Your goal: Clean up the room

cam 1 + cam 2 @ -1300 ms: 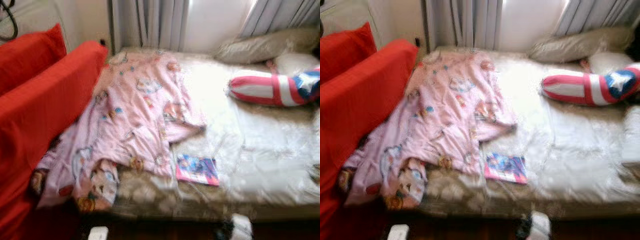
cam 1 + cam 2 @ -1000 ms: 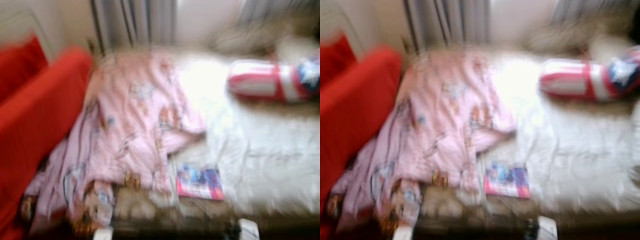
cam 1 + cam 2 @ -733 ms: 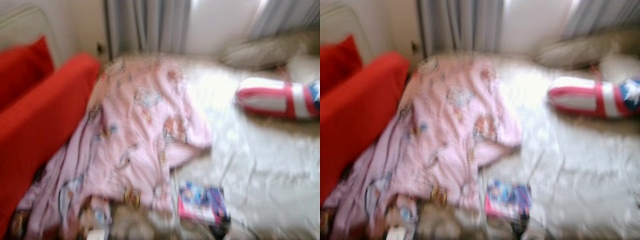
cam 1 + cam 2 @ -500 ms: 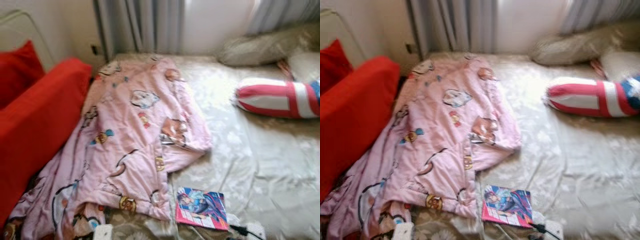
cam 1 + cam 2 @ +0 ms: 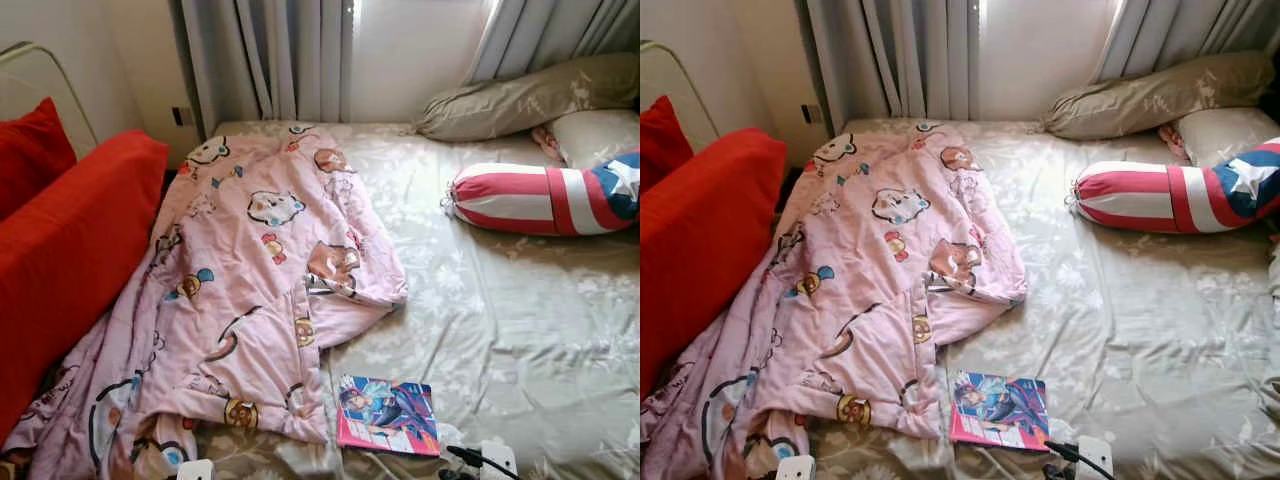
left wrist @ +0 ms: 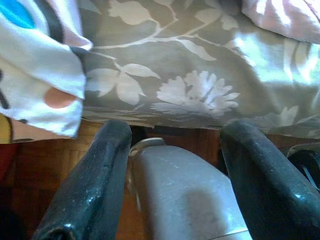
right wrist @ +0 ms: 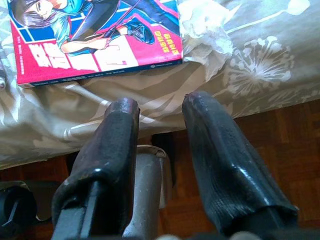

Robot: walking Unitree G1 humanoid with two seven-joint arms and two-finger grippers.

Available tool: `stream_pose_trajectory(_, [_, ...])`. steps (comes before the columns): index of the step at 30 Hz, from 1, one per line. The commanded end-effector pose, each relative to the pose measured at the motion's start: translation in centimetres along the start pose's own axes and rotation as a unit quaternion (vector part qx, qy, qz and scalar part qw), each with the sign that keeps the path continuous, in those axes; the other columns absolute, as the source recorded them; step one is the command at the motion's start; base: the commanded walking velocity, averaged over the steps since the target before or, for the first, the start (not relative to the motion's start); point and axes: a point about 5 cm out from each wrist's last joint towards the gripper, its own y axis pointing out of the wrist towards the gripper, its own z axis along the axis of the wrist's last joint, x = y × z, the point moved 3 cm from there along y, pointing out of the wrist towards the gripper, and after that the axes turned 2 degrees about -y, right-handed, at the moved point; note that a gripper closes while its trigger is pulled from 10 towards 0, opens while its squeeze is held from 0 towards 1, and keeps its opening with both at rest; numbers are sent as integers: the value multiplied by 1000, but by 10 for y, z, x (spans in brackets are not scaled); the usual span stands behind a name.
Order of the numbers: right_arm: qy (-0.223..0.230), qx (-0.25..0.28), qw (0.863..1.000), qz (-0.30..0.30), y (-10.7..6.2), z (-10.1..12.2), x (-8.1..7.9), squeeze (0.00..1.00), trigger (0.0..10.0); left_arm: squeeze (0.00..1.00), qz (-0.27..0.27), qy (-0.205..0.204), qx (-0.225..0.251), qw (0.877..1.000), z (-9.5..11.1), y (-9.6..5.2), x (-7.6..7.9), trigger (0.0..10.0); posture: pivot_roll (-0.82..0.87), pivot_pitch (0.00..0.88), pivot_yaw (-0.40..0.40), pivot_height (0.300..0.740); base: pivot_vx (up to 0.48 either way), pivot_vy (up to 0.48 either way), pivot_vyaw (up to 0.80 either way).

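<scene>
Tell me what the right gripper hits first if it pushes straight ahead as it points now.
Probably the floral bedsheet at the bed's edge, just short of the comic book. The right gripper is open; depth is uncertain.

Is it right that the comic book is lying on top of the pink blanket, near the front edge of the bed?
Not quite. The comic book does lie near the front edge of the bed, but on the grey flowered sheet, just beside the pink blanket, not on top of it. The left eye view shows this.

A blanket (image 5: 255,290) lies on the bed's (image 5: 520,320) left half, a comic book (image 5: 388,416) beside its near corner, bolster (image 5: 540,198) right, pillows (image 5: 520,100) behind.
</scene>
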Motion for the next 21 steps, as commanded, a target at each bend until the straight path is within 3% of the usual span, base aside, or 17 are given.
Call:
stream_pose_trajectory(1, [0,6,1000,-5,0,5,3,0,10000,0,-10,4,-33,999,-19,-3,7,10000,55,53,-68,740,0,-334,0])
stream_pose_trajectory(10, [-3,5,1000,-5,0,5,4,0,10000,0,-12,4,-24,1000,-16,-3,8,10000,51,76,-77,740,0,-325,0])
stream_pose_trajectory(15, [-6,14,1000,-3,0,8,5,0,10000,0,-20,1,-11,1000,-15,-3,11,10000,59,84,-83,740,0,0,0])
stream_pose_trajectory(21, [-18,63,998,5,1,28,1,0,10000,0,-22,3,27,999,-8,-4,13,10000,76,79,-89,740,0,0,0])
